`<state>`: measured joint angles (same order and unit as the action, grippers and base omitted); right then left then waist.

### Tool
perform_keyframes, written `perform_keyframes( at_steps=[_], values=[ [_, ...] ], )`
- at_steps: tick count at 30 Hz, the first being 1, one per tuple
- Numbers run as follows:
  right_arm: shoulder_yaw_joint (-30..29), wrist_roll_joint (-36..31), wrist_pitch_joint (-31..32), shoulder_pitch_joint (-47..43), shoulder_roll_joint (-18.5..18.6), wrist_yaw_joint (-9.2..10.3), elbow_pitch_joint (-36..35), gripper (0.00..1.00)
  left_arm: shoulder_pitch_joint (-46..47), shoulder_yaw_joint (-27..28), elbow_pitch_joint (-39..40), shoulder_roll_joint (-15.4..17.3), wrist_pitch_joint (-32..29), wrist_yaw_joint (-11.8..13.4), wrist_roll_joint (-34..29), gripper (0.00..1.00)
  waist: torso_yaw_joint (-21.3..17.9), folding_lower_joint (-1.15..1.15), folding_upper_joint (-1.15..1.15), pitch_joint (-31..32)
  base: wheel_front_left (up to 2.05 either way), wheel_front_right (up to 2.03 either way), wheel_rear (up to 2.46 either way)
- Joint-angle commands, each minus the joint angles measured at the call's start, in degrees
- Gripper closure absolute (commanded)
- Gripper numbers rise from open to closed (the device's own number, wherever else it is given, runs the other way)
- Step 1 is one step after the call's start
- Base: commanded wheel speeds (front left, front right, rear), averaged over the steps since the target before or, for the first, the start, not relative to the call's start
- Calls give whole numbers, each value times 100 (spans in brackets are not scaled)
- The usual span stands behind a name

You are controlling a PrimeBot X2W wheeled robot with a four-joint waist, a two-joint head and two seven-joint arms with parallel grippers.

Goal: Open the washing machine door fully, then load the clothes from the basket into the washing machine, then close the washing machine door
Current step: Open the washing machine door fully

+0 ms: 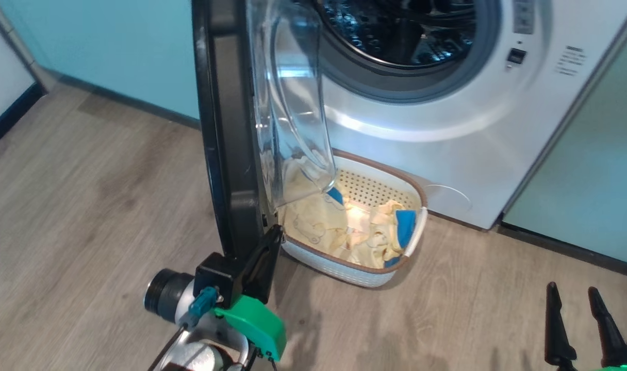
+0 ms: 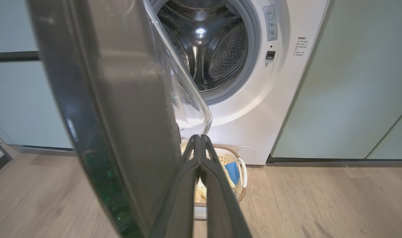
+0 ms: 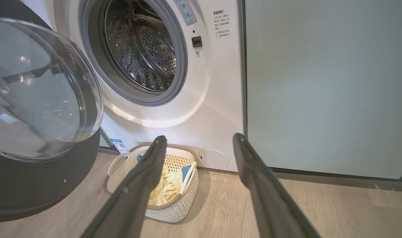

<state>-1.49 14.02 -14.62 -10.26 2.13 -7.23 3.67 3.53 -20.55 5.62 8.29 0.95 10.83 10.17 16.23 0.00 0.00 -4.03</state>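
The white washing machine [image 1: 447,129] has its steel drum [image 2: 204,43] exposed. The glossy black washing machine door [image 1: 226,129] stands out from it, edge-on to the head view, and its clear glass bowl [image 3: 39,92] bulges toward the machine. My left gripper [image 1: 275,237] is shut with nothing between its fingers [image 2: 187,185], its tips against the door's lower inner edge. Below the drum mouth, the cream basket [image 1: 414,234] sits on the floor and holds pale yellow clothes [image 1: 334,221] with blue patches. My right gripper [image 1: 581,314] is open at lower right, well back from the basket [image 3: 174,205].
Pale green cabinet fronts [image 3: 320,82] stand to the right of the machine and behind the door on the left [image 2: 16,99]. Wood-look floor [image 1: 473,299] lies open between the basket and my right gripper. The door's bowl overhangs the basket's left part.
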Motion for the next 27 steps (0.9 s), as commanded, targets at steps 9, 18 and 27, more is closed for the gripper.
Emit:
perform_keyframes(
  at_steps=[9,18,27],
  values=[
    [123,-44,-38,144,75,-25,-182,0,113,509,127,233,191,144,75,100,274,0,0,20,0,0,0],
    [128,-65,-38,166,75,-25,-179,0,55,824,-2,421,359,262,142,100,282,0,0,2,0,0,0],
    [122,-74,-38,211,75,-25,-165,0,197,1205,-374,631,655,333,252,100,247,0,0,-56,0,0,0]
  ],
)
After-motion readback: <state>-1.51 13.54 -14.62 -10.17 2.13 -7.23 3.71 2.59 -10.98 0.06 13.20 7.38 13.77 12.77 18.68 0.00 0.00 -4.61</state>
